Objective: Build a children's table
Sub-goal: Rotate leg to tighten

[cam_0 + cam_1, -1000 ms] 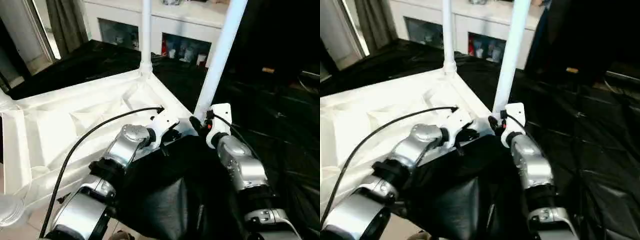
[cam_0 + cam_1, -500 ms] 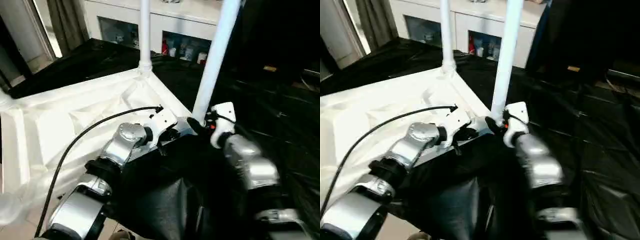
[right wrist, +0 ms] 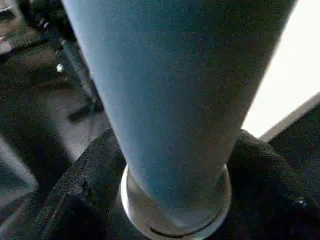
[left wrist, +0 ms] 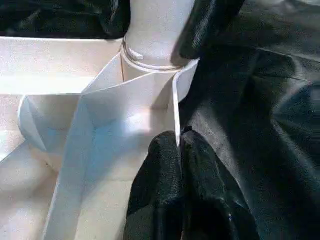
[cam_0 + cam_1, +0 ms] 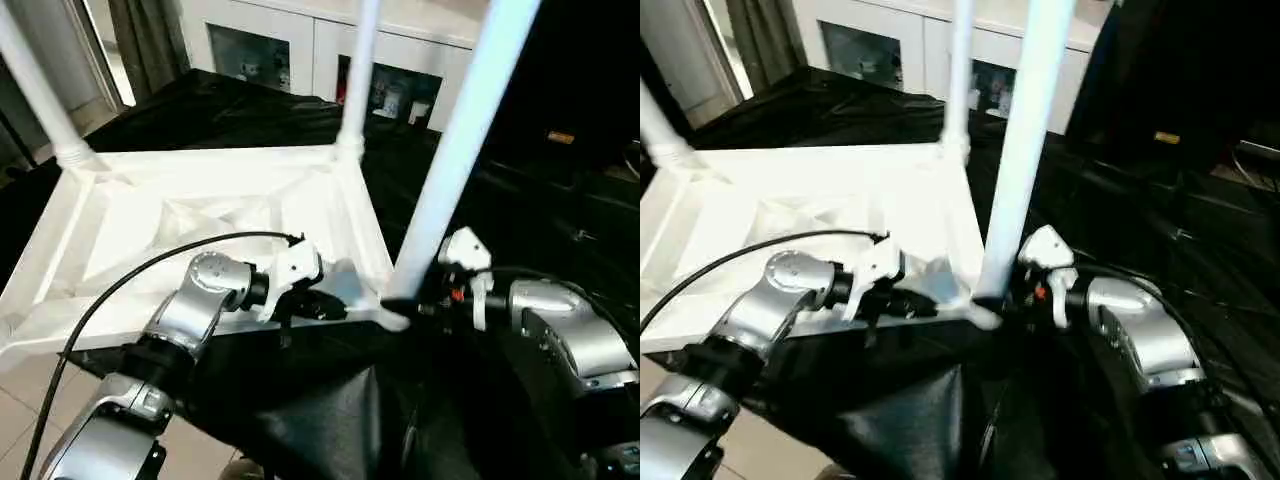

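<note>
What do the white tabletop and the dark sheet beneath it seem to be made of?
The tabletop looks like moulded plastic: smooth, faintly glossy white, with thin ribs and walls on its upturned underside. The dark sheet looks like thin plastic film or a coated cloth; it wrinkles and catches shiny highlights, though which of the two I can't tell.

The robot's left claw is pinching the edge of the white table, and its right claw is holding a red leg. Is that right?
Not quite: the leg is white, as the left eye view shows. The left claw does pinch the table's edge, and the right claw wraps the leg's base.
</note>
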Tool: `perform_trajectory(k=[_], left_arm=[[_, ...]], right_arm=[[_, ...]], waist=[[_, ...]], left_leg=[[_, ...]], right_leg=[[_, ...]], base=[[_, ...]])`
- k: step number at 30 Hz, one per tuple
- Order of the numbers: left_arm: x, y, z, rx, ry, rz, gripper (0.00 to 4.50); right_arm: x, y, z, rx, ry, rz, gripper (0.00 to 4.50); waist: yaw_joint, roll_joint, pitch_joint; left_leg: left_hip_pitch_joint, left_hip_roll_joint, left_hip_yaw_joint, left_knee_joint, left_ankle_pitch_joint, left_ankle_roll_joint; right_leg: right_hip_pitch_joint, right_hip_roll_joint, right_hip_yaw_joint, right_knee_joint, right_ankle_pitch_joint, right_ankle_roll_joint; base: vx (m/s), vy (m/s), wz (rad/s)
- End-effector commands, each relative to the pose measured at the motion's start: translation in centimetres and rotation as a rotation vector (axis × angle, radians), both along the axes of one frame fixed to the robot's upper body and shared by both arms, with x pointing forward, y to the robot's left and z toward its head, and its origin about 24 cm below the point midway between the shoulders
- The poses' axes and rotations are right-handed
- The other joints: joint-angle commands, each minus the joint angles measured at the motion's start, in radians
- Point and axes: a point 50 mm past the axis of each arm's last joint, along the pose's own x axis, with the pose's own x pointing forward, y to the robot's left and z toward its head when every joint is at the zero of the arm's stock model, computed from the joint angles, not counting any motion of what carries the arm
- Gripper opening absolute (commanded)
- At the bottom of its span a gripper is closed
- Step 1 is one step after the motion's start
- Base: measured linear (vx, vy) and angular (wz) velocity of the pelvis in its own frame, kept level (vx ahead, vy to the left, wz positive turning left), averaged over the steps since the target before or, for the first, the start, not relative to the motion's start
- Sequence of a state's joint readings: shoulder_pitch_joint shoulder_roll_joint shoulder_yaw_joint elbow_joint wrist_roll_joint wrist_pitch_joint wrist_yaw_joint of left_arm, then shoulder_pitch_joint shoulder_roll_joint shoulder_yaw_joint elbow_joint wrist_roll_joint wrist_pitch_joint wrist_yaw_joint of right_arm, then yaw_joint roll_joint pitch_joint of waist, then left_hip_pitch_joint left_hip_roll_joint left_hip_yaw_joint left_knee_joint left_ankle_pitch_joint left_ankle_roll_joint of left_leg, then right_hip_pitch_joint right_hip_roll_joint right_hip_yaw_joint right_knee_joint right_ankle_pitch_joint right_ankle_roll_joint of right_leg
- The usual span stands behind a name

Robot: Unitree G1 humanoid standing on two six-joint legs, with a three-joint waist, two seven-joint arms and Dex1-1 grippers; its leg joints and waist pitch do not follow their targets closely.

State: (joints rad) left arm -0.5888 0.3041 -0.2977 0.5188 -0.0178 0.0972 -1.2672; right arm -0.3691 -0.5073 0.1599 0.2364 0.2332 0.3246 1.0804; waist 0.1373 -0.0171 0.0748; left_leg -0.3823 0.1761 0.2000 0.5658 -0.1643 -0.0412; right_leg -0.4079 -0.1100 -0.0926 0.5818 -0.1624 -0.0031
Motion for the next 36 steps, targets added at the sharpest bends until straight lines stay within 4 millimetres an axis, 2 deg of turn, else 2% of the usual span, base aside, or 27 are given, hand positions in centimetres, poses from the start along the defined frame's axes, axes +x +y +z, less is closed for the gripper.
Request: perform_trajectory(k=[1, 5, 6, 14, 17, 19, 20, 21, 22, 23, 25, 26, 28, 29, 30, 31, 32, 34, 36], left_arm=[[-0.3, -0.5, 0.8, -0.078, -0.006, -0.044, 0.0], [-0.5, -0.3, 0.9, -0.079, 0.003, -0.045, 0.0], [-0.5, -0.3, 0.9, -0.079, 0.003, -0.045, 0.0], [-0.5, -0.2, 1.0, -0.08, 0.005, -0.037, 0.0], [0.0, -0.1, 0.9, -0.063, -0.022, 0.024, 0.0], [1.4, 0.0, 0.5, -0.024, -0.061, 0.186, 0.0], [2.1, 0.0, 0.4, -0.01, -0.074, 0.257, 0.0], [2.9, 0.1, 0.3, 0.011, -0.083, 0.358, 0.0], [3.7, 0.0, 0.2, 0.026, -0.092, 0.45, 0.0], [4.3, 0.0, 0.1, 0.04, -0.094, 0.545, 0.0], [5.3, -0.8, 0.2, 0.04, -0.101, 0.666, 0.0], [5.4, -1.1, 0.3, 0.043, -0.105, 0.681, 0.0], [5.6, -1.9, 0.3, 0.054, -0.123, 0.686, 0.0], [5.7, -2.4, 0.3, 0.056, -0.129, 0.68, 0.0], [5.6, -3.5, 0.4, 0.053, -0.145, 0.649, 0.0], [5.6, -3.8, 0.4, 0.051, -0.148, 0.64, 0.0], [5.6, -4.3, 0.5, 0.048, -0.153, 0.62, 0.0], [5.5, -4.7, 0.5, 0.048, -0.159, 0.602, 0.0], [5.5, -5.0, 0.5, 0.049, -0.17, 0.577, 0.0]], right_arm=[[-0.2, -0.2, 0.2, -0.003, 0.009, 0.026, 2.83], [-0.3, -0.1, 0.3, 0.007, 0.031, 0.049, 2.67], [-0.3, -0.1, 0.2, 0.006, 0.033, 0.052, 2.45], [-0.4, 0.1, 0.1, 0.01, 0.045, 0.066, 2.22], [-0.3, 0.4, -0.3, 0.024, 0.042, 0.022, 2.17], [0.6, 0.5, -1.2, 0.003, 0.019, -0.112, 2.16], [0.9, 0.5, -1.6, -0.009, 0.01, -0.177, 2.14], [1.5, 0.5, -2.2, -0.016, 0.005, -0.291, 2.12], [2.0, 0.6, -2.8, -0.011, 0.014, -0.409, 2.1], [2.3, 0.8, -3.4, -0.003, 0.033, -0.5, 2.1], [2.6, 1.2, -4.7, -0.003, 0.071, -0.713, 2.06], [2.7, 1.3, -5.0, -0.008, 0.079, -0.756, 2.04], [2.8, 1.9, -5.4, -0.008, 0.083, -0.85, 2.04], [2.8, 2.3, -5.4, -0.002, 0.081, -0.865, 2.04], [2.8, 3.5, -5.3, 0.018, 0.066, -0.881, 2.02], [2.9, 3.8, -5.3, 0.024, 0.062, -0.882, 2.02], [2.9, 4.3, -5.1, 0.037, 0.049, -0.87, 2.02], [2.9, 4.8, -4.8, 0.05, 0.036, -0.845, 2.02], [3.0, 5.4, -4.0, 0.096, -0.015, -0.808, 2.02]], waist=[[0.0, -0.013, -0.062], [0.002, -0.019, -0.062], [0.002, -0.018, -0.062], [0.002, -0.019, -0.066], [0.001, -0.019, -0.067], [-0.001, -0.018, -0.066], [-0.003, -0.017, -0.065], [-0.007, -0.019, -0.064], [-0.007, -0.017, -0.066], [-0.01, -0.017, -0.063], [-0.011, -0.016, -0.065], [-0.011, -0.015, -0.064], [-0.011, -0.011, -0.065], [-0.012, -0.004, -0.063], [-0.012, -0.005, -0.063], [-0.012, -0.007, -0.063], [-0.011, -0.002, -0.062], [-0.01, -0.003, -0.063], [-0.009, 0.0, -0.063]], left_leg=[[0.023, 0.067, -0.022, -0.063, -0.223, 0.075], [0.02, 0.066, -0.024, -0.063, -0.215, 0.067], [0.02, 0.065, -0.023, -0.063, -0.212, 0.067], [0.019, 0.064, -0.024, -0.06, -0.194, 0.072], [0.018, 0.063, -0.024, -0.059, -0.195, 0.069], [0.018, 0.062, -0.025, -0.059, -0.206, 0.06], [0.021, 0.059, -0.025, -0.059, -0.221, 0.044], [0.021, 0.056, -0.027, -0.062, -0.236, 0.021], [0.024, 0.056, -0.029, -0.063, -0.25, 0.011], [0.028, 0.057, -0.028, -0.063, -0.272, -0.005], [0.029, 0.054, -0.031, -0.063, -0.291, -0.018], [0.033, 0.054, -0.031, -0.065, -0.303, -0.021], [0.028, 0.054, -0.035, -0.068, -0.312, -0.023], [0.031, 0.056, -0.036, -0.071, -0.329, -0.028], [0.035, 0.054, -0.034, -0.071, -0.355, -0.033], [0.037, 0.053, -0.035, -0.072, -0.362, -0.035], [0.034, 0.055, -0.038, -0.075, -0.369, -0.037], [0.033, 0.057, -0.04, -0.079, -0.384, -0.038], [0.033, 0.058, -0.04, -0.081, -0.381, -0.037]], right_leg=[[0.046, -0.064, 0.054, -0.056, -0.233, -0.24], [0.048, -0.063, 0.055, -0.054, -0.24, -0.226], [0.047, -0.064, 0.055, -0.055, -0.242, -0.224], [0.048, -0.063, 0.054, -0.051, -0.22, -0.226], [0.047, -0.063, 0.054, -0.051, -0.217, -0.227], [0.045, -0.064, 0.055, -0.054, -0.24, -0.22], [0.042, -0.063, 0.054, -0.058, -0.273, -0.214], [0.041, -0.062, 0.053, -0.062, -0.312, -0.202], [0.042, -0.064, 0.052, -0.063, -0.331, -0.195], [0.036, -0.065, 0.054, -0.067, -0.363, -0.188], [0.036, -0.067, 0.053, -0.073, -0.397, -0.175], [0.032, -0.066, 0.053, -0.081, -0.417, -0.163], [0.037, -0.066, 0.051, -0.082, -0.426, -0.141], [0.033, -0.065, 0.051, -0.084, -0.419, -0.135], [0.029, -0.063, 0.052, -0.09, -0.429, -0.126], [0.028, -0.063, 0.052, -0.091, -0.432, -0.124], [0.033, -0.065, 0.051, -0.089, -0.428, -0.121], [0.036, -0.064, 0.05, -0.089, -0.418, -0.115], [0.037, -0.065, 0.051, -0.088, -0.384, -0.118]], base=[[0.0, 0.0, 0.0], [0.0, 0.0, 0.0], [0.0, 0.0, 0.0], [0.0, 0.0, 0.0], [0.0, 0.0, 0.0], [0.0, 0.0, 0.0], [0.0, 0.0, 0.0], [0.0, 0.0, 0.0], [0.0, 0.0, 0.0], [0.0, 0.0, 0.0], [0.0, 0.0, 0.0], [0.0, 0.0, 0.0], [0.0, 0.0, 0.0], [0.0, 0.0, 0.0], [0.0, 0.0, 0.0], [0.0, 0.0, 0.0], [0.0, 0.0, 0.0], [0.0, 0.0, 0.0], [0.0, 0.0, 0.0]])
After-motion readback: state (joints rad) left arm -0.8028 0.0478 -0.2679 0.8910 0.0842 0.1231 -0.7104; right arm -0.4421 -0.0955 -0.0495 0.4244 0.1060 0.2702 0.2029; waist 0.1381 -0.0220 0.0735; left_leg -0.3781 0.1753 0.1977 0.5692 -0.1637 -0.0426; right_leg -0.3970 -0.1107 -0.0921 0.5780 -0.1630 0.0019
